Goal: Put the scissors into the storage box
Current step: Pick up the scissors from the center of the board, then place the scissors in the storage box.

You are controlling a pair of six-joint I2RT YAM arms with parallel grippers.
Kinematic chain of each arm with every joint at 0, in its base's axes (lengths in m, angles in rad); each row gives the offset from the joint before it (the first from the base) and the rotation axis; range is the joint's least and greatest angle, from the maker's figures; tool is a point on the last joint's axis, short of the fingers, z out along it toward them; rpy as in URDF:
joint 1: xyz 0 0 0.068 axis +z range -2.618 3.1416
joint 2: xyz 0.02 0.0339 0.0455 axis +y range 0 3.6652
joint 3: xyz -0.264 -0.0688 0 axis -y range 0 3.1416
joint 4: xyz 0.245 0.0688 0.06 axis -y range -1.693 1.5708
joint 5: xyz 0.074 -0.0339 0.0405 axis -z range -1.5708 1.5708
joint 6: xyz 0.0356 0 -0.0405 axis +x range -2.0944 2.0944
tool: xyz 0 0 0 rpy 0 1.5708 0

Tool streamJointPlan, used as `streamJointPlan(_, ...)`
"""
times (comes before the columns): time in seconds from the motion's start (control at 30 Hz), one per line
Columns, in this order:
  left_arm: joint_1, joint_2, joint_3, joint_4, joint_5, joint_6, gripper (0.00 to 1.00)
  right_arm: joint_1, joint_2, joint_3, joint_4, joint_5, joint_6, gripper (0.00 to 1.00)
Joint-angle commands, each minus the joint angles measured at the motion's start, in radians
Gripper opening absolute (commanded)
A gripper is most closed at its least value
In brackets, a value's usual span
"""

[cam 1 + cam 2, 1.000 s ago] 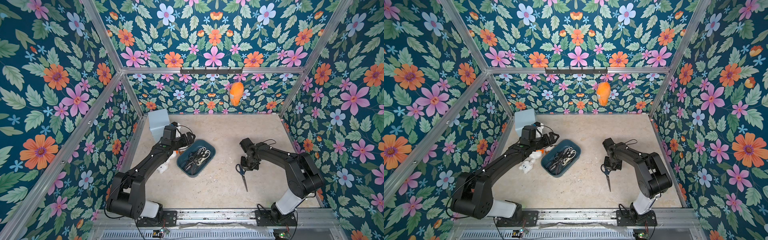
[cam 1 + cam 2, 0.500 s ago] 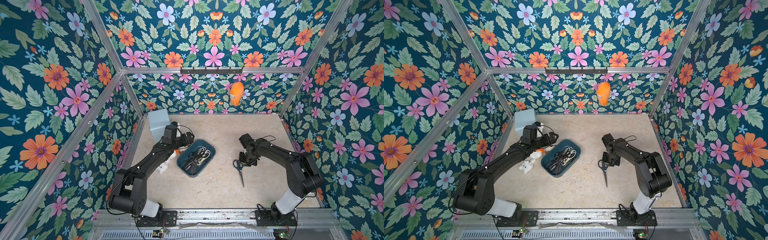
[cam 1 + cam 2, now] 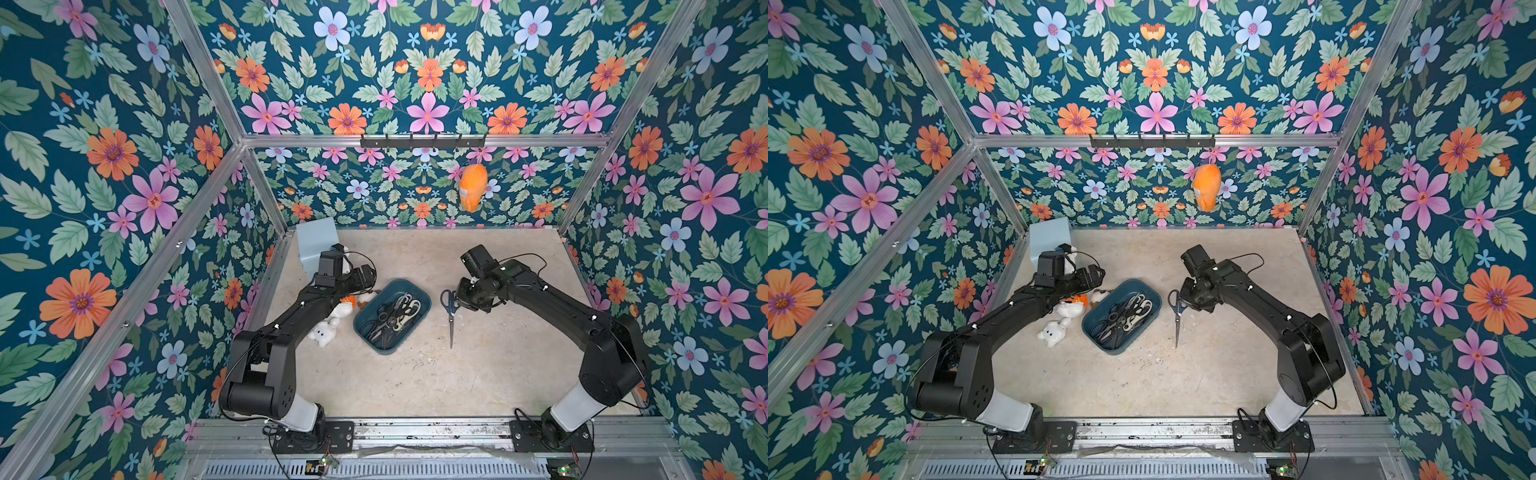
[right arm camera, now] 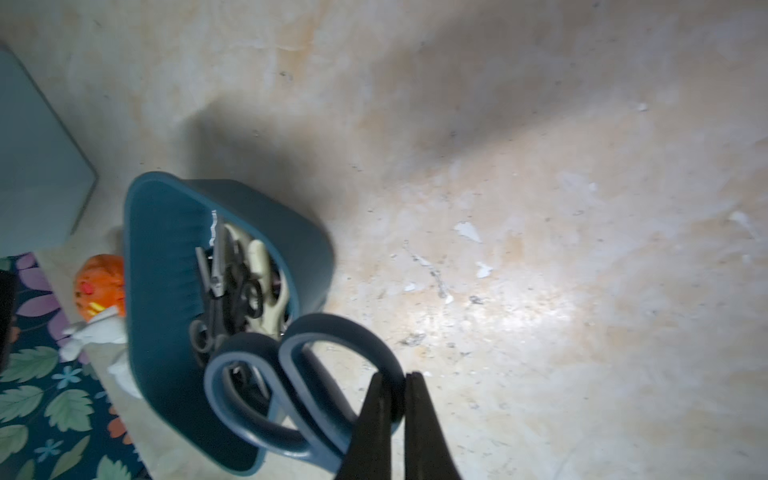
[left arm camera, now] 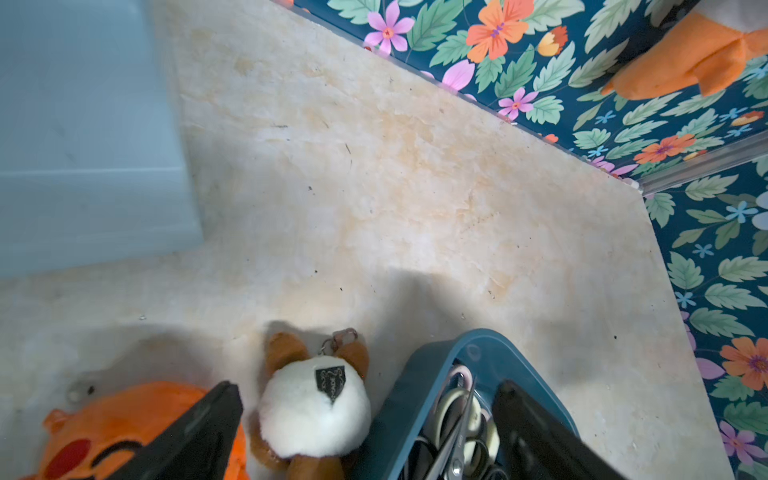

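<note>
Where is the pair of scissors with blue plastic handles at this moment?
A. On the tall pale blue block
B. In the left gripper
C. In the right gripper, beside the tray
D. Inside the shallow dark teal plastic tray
C: the right gripper, jaws shut on one handle loop, holds the blue-handled scissors beside the dark teal plastic tray, not in it.

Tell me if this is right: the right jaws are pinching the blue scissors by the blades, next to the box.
Not quite. The right jaws are pinching the blue scissors by a handle loop, not the blades, as the right wrist view shows. They are next to the box.
</note>
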Motion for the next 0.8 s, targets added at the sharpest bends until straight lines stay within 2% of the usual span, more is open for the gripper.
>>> streamJointPlan(0.0,0.004,-0.025,0.015,0.021,-0.014,0.039,0.99,0.054,0.051,0.041,0.112,0.026,0.181,0.00)
streamJointPlan(0.23,0.022,-0.060,0.023,-0.009,-0.040,0.079,0.99,0.176,0.191,0.177,0.229,0.144,0.349,0.00)
streamJointPlan(0.4,0.034,-0.067,0.023,-0.007,-0.035,0.068,0.99,0.233,0.284,0.275,0.228,0.232,0.441,0.00)
streamJointPlan(0.6,0.050,-0.076,0.016,0.002,-0.035,0.055,0.99,0.272,0.334,0.267,0.252,0.267,0.571,0.00)
streamJointPlan(0.77,0.061,-0.075,0.011,0.010,-0.031,0.041,0.99,0.287,0.373,0.265,0.274,0.242,0.607,0.00)
